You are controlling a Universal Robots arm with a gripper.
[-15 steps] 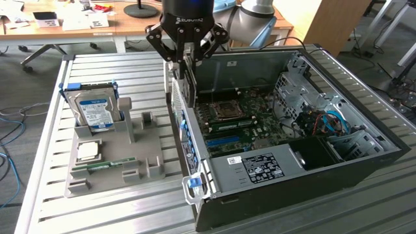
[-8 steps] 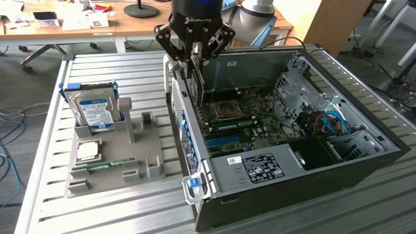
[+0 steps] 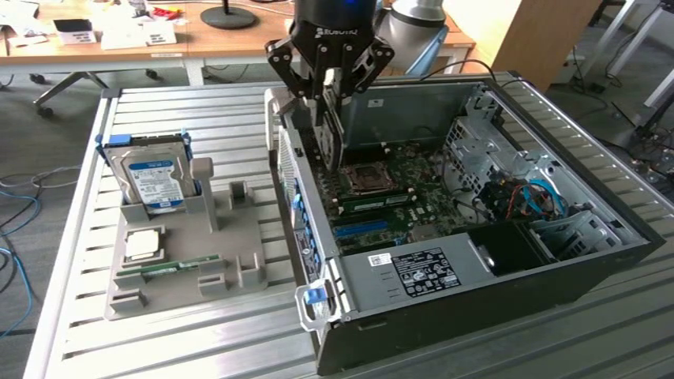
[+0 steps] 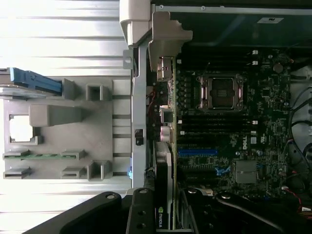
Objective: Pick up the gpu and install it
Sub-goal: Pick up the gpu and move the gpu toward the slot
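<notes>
My gripper (image 3: 330, 83) is shut on the gpu (image 3: 330, 130), a thin dark card that hangs on edge below the fingers. It hovers over the open computer case (image 3: 463, 308), close to the case wall on the exterior view's left and above the motherboard (image 3: 390, 197). In the wrist view the gpu (image 4: 165, 161) appears edge-on, running from my gripper (image 4: 165, 220) to its silvery bracket (image 4: 168, 36) by the case's rear wall. A blue slot (image 4: 197, 152) lies on the board just beside the card's edge. Whether the card touches the board I cannot tell.
A grey fixture tray (image 3: 179, 260) on the slatted metal table holds a hard drive with a blue label (image 3: 153, 178), a green RAM stick (image 3: 174, 268) and a square chip (image 3: 144, 245). Blue and red cables (image 3: 532, 197) crowd the case's drive bay side.
</notes>
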